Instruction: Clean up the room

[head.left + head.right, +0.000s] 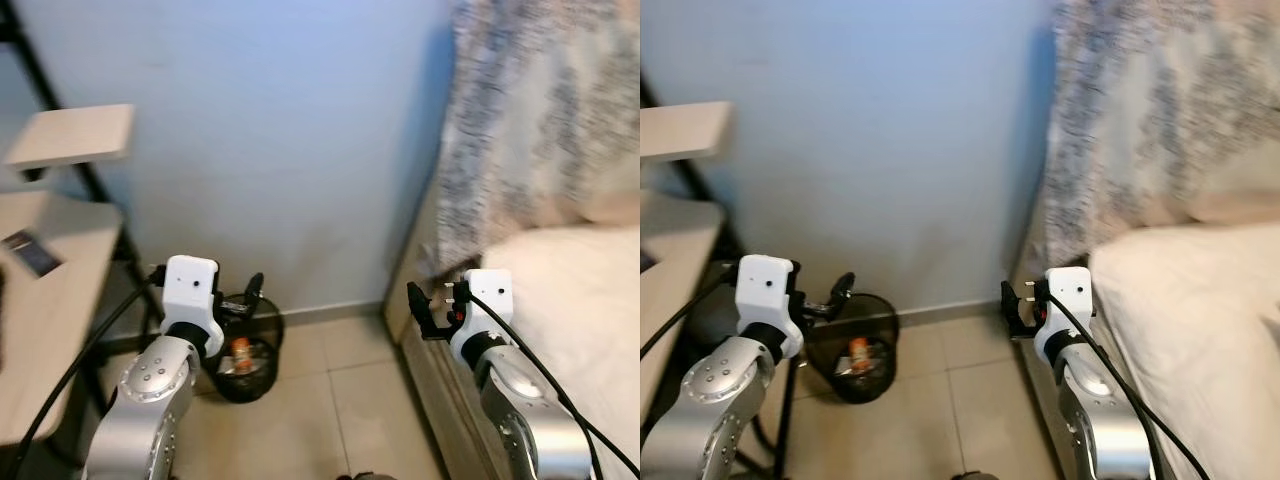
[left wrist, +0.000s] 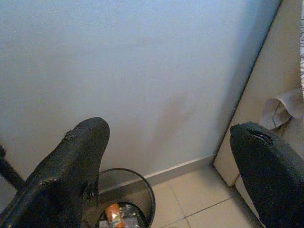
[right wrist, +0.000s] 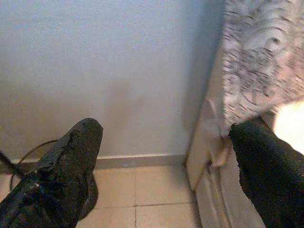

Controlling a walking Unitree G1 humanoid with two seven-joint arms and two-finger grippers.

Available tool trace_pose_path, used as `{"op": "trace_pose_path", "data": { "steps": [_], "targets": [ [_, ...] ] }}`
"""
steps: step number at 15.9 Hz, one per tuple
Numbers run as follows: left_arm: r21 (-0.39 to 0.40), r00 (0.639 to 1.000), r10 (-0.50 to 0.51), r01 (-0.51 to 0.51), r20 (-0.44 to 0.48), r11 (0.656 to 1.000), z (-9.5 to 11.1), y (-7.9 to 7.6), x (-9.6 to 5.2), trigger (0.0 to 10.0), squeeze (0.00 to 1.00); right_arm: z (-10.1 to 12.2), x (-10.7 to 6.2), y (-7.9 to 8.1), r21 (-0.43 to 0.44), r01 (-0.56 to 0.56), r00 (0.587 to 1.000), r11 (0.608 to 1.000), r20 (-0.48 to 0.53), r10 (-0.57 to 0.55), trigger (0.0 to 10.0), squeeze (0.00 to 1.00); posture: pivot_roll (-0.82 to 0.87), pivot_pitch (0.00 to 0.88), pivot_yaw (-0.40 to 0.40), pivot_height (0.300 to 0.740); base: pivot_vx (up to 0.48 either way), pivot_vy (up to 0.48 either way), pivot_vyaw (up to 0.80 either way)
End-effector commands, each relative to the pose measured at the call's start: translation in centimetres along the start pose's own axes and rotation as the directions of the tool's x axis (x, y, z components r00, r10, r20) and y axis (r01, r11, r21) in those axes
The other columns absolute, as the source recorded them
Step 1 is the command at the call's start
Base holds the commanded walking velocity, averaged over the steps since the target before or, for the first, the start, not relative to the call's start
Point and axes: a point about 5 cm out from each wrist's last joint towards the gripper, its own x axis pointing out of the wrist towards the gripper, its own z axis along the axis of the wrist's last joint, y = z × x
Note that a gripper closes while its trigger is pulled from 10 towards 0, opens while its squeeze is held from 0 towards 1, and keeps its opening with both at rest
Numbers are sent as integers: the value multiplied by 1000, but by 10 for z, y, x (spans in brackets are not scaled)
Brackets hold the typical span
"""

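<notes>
Pale blue wall (image 1: 290, 150) fills the background, meeting a floor of beige tiles (image 1: 345, 400) along a low skirting strip. At the foot of the wall stands a round black wire-mesh waste bin (image 1: 247, 355), holding some litter, among it an orange-labelled packet (image 2: 113, 214) and crumpled silvery scraps. The bin sits just beside the black metal leg of a desk on the robot's left, whose light wooden tabletop (image 1: 45, 310) carries a small dark flat object (image 1: 30, 252); a smaller pale shelf (image 1: 75, 135) juts out above it.

On the robot's right is a bed (image 1: 580, 300) with a smooth cream sheet, and a patterned grey and white fabric (image 1: 540, 120) hangs above it against the wall. The bed's beige side panel (image 2: 256, 104) narrows the tiled gap between bed and bin.

Both silver arms are raised in front. The left gripper (image 1: 250, 295) hovers over the bin's rim, its black fingers (image 2: 76, 166) spread wide apart and holding nothing. The right gripper (image 1: 425, 308) hangs just beside the bed's edge, its fingers (image 3: 66, 171) likewise wide apart and empty.
</notes>
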Motion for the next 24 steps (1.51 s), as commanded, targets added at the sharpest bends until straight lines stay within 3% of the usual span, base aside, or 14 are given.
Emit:
{"op": "trace_pose_path", "data": {
  "steps": [1,5,8,9,13,24],
  "targets": [
    [-33,998,69,-69,5,997,3,7,0,10000,0,2,4,-1,11,18,1000,1000,12,-18,10000,0,42,0,3,740,0,0,-800],
    [-7,992,123,-123,18,992,5,15,3,10000,0,2,8,-1,68,67,998,995,13,-68,10000,0,50,0,3,740,0,0,-800],
    [117,983,181,-184,40,976,6,19,5,10000,0,-1,4,-5,64,99,995,993,14,-100,10000,0,56,0,17,740,0,0,-800],
    [122,984,173,-178,51,976,7,17,6,10000,0,-1,3,-6,67,102,995,993,14,-103,10000,0,55,0,20,740,0,0,-800],
    [32,992,116,-117,52,993,6,14,1,10000,0,1,-1,-4,58,109,993,992,31,-111,10000,0,28,0,28,740,0,0,-800],
    [34,990,123,-126,67,991,7,14,-2,10000,0,4,3,-6,21,92,995,996,36,-92,10000,0,41,0,1,740,0,0,-800]
  ]
}}
